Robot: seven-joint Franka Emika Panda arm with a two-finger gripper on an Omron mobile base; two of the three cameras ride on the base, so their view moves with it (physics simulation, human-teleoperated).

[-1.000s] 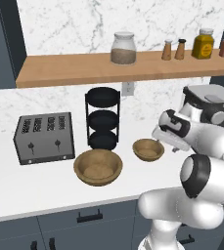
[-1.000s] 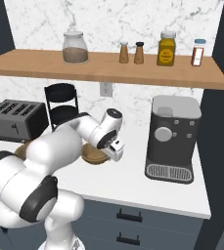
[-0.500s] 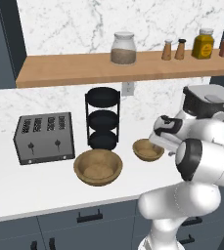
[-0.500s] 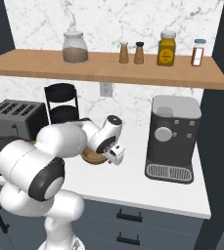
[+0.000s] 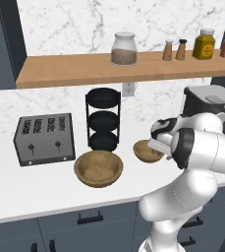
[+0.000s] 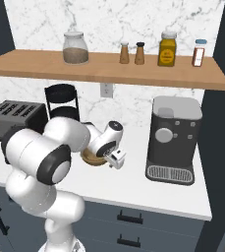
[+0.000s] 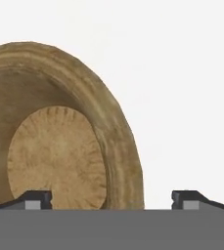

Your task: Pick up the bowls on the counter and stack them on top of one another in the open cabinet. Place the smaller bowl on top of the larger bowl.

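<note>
Gripper (image 7: 111,197) position: directly over the right rim of the smaller bowl (image 7: 59,132), fingers spread apart, holding nothing. In my hand view one fingertip (image 7: 33,199) sits over the bowl's interior and the other over bare white counter (image 7: 182,73), so the rim lies between them; I cannot tell whether either tip touches the wood.

From the left base view, my hand (image 5: 162,138) sits at the right edge of the smaller bowl (image 5: 146,151), which rests on the counter (image 5: 45,189) just right of the black three-tier stand (image 5: 103,119). The larger bowl (image 5: 98,168) stands on the counter in front of the stand, near the smaller one but apart from it, with the toaster (image 5: 44,138) to its left.

The open cabinet (image 5: 109,71) above carries a glass jar (image 5: 124,48) and several small bottles. A coffee machine (image 6: 175,138) stands to the right.
</note>
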